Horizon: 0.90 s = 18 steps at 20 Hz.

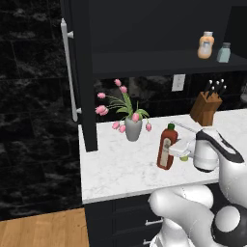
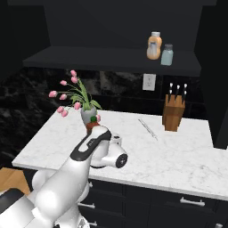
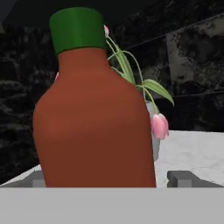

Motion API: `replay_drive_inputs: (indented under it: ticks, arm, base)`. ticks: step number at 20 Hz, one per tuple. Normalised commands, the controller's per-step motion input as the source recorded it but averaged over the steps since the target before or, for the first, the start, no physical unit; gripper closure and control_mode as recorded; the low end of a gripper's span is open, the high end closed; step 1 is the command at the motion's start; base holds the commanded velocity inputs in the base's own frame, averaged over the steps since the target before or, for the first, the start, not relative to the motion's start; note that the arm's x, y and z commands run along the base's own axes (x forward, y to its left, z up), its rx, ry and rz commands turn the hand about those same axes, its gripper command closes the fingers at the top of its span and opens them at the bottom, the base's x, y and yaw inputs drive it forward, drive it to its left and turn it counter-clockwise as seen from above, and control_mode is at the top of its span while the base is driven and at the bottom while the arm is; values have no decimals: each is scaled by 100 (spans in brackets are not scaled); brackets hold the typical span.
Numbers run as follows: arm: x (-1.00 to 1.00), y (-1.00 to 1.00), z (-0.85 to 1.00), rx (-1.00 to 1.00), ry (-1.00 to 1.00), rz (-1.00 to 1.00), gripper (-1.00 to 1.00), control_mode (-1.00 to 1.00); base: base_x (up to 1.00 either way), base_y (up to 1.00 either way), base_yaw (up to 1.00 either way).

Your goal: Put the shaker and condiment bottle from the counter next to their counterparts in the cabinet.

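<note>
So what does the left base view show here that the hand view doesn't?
Left base view alone: the cabinet with its door handle, the peach-orange bottle and pale blue-grey shaker on its shelf, the knife block, the wall outlet, and the condiment bottle's pale label. Hand view alone: the two fingertips flanking the bottle's middle, up close. Both: the red bottle with its green cap, the tulip vase, the marble counter.

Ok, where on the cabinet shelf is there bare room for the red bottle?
The shelf is bare along its whole stretch left of the peach-orange bottle. The crowded end is the right, where the blue-grey shaker stands close beside that bottle, near the cabinet wall.
</note>
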Motion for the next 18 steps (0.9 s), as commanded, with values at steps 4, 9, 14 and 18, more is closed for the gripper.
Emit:
replay_drive_inputs:
  ticks: [4, 9, 14, 18]
  arm:
    - [13, 42, -25, 0, 14, 0, 100, -100]
    - [5, 4, 21, 0, -2, -5, 100, -100]
    - [-25, -5, 99, -10, -42, -26, 100, -100]
    - [-33, -19, 100, -1, -15, -38, 100, -100]
  base:
    - [0, 0, 0]
    - [0, 0, 0]
    - [0, 0, 0]
    - [0, 0, 0]
